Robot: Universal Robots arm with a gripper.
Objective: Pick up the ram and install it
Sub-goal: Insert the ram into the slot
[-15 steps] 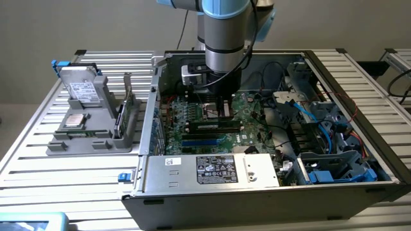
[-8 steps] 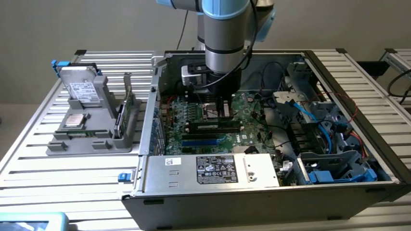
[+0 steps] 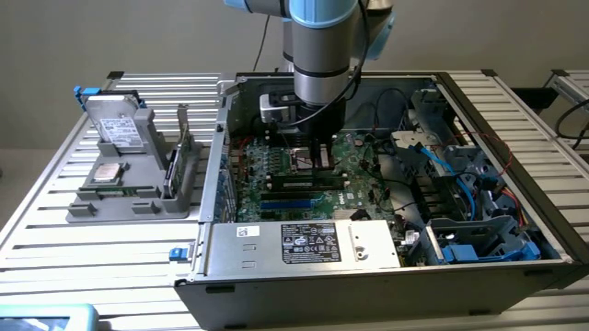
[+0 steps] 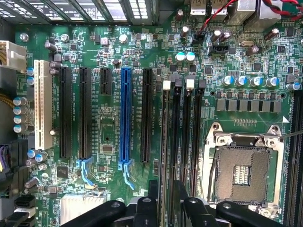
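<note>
A: Gripper (image 4: pixel 164 188) up close, fingers (image 4: pixel 153 196) parted either side of a thin green edge, clamping nothing.
B: That edge is the ram (image 4: pixel 164 137)?
A: Yes, upright in the outermost memory slot (image 4: pixel 166 86) on the motherboard (image 4: pixel 109 123), directly between the fingers.
B: Why straddle it?
A: Probably to grip the stick; the parted fingers are lined up either side of it, ready to close.

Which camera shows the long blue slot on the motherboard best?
The wrist view: the blue slot lies face-on, its full length and end latch plain. The exterior view gives it as a thin blue strip seen at a slant.
</note>
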